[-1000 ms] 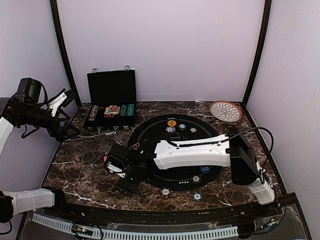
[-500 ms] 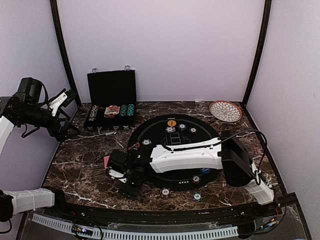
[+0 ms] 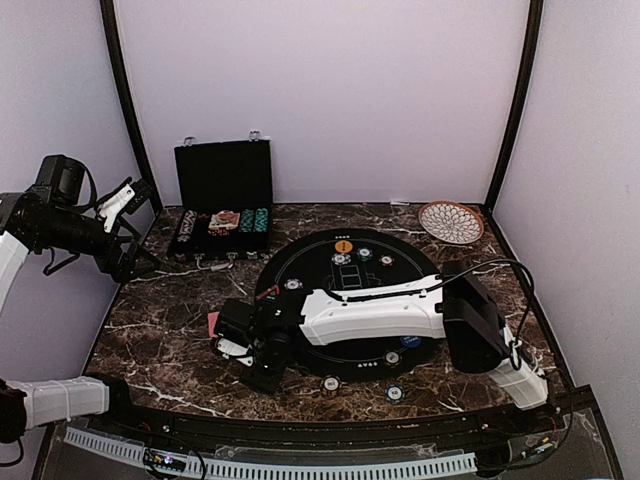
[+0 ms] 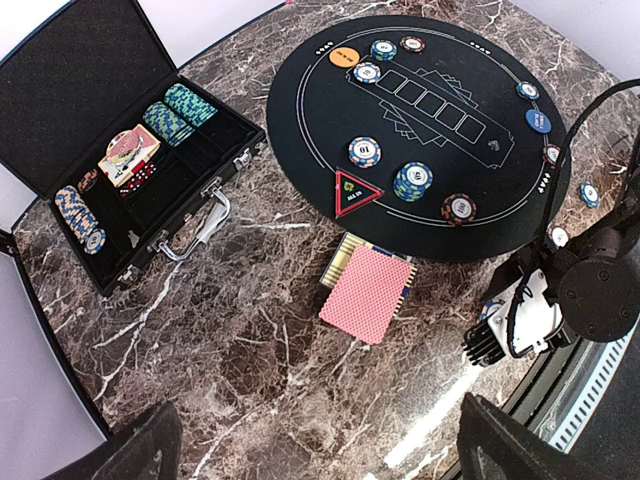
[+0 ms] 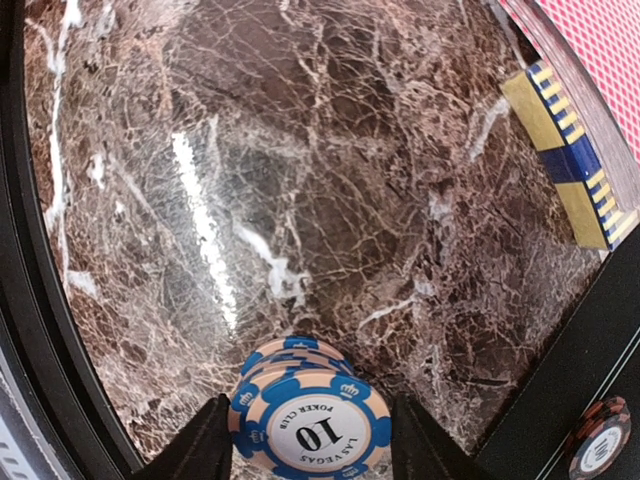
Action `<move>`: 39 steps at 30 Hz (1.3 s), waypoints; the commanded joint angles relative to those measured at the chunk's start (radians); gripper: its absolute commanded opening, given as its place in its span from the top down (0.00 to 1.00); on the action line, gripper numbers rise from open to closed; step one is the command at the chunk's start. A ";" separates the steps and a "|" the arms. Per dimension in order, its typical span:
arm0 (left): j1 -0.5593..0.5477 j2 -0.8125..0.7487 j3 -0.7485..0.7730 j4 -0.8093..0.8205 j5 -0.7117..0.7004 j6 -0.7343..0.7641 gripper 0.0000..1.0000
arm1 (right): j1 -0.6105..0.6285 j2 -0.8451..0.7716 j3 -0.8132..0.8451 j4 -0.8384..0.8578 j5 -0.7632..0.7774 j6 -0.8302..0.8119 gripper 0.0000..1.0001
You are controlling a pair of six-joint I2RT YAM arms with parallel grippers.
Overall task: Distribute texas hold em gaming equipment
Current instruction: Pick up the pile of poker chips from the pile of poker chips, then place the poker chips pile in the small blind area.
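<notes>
A short stack of blue-and-cream poker chips marked 10 stands on the marble just off the black round mat. My right gripper is down over it, its fingers hugging both sides of the stack. In the overhead view the right gripper hides these chips. The pink-backed card deck lies on its yellow-and-blue box just left of them. On the mat are an orange button, a blue button and several chips. My left gripper hangs open high over the table's left side.
The black hinged case stands open at the back left with chips and cards in it. A patterned plate sits at the back right. Two chips lie near the front edge. The right arm stretches across the mat.
The right arm lowered slightly. Its jaws narrowed around the blue chip stack. The left arm kept still.
</notes>
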 commanded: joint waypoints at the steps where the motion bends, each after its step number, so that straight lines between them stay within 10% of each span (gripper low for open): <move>1: -0.005 -0.001 0.029 -0.015 0.004 0.000 0.01 | -0.008 0.015 0.032 -0.005 -0.006 -0.001 0.50; 21: -0.005 0.010 0.006 0.005 -0.034 0.027 0.01 | -0.040 -0.202 -0.041 0.010 0.005 0.078 0.88; 39: -0.007 0.041 -0.067 0.054 -0.018 0.054 0.01 | -0.362 -0.599 -0.721 0.143 0.173 0.297 0.95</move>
